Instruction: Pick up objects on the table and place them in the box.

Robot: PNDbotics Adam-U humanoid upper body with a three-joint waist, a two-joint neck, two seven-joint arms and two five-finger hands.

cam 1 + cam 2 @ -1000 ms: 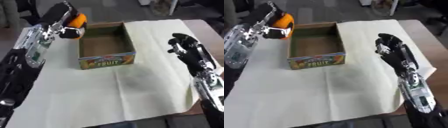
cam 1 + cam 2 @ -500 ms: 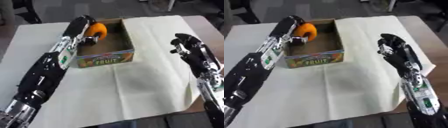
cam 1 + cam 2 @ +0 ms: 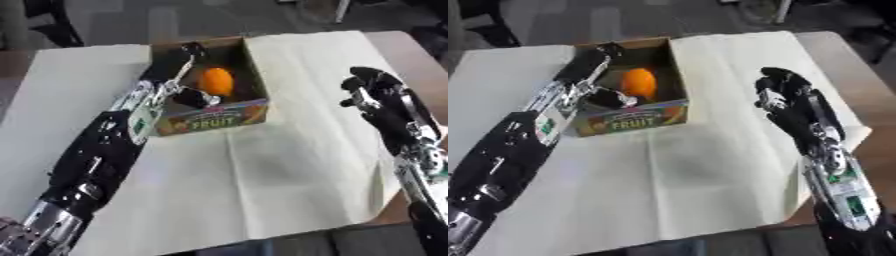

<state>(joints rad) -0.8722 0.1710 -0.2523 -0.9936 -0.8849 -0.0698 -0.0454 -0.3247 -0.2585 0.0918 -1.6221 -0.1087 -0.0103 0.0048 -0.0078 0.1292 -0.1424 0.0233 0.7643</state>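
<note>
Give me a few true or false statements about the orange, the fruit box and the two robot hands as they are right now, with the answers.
1. The orange is inside the box. True.
2. The left hand is over the box. True.
3. The right hand holds the orange. False: it holds nothing and hangs over the cloth, right of the box.
4. The box lies tipped on its side. False: it stands upright, open at the top.
5. The box front reads FRUIT. True.
</note>
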